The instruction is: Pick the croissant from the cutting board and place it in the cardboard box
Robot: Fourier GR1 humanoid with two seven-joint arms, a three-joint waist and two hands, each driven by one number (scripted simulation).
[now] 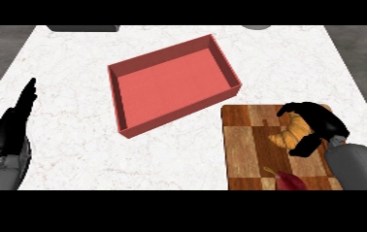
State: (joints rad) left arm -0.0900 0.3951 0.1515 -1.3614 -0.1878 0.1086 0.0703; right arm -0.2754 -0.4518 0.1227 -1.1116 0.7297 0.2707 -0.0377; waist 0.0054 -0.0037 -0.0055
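Here, seen steeply from above, a white marble counter point(79, 129) fills most of the view. Near its middle sits a red, open-topped box point(172, 85), rectangular and turned at an angle so one corner points toward the lower left. Its low walls enclose a flat red floor, and nothing lies inside it.

To the lower right of the box, just beside its nearest corner, lies a wooden cutting board point(247, 148) with a patchwork of light and dark brown squares. The croissant point(290, 131), golden and curved, rests on the right part of this board. The robot's right hand point(319, 124), black, comes in from the lower right on a grey forearm and curls over the croissant, fingers arching above its upper end and the thumb reaching down along its lower side, so the pastry sits inside the grasp. The croissant appears to lie on the board; whether it is lifted at all cannot be told.

At the board's lower edge, a dark red vegetable point(289, 180) with a small yellowish stem lies partly cut off by the view.

The left hand point(18, 119) rests at the far left edge, fingers straight and pointing up, holding nothing, well apart from the box and the board.

Along the counter's far edge, a dark grey object point(82, 28) and a pale rounded object point(256, 27) are only partly visible.
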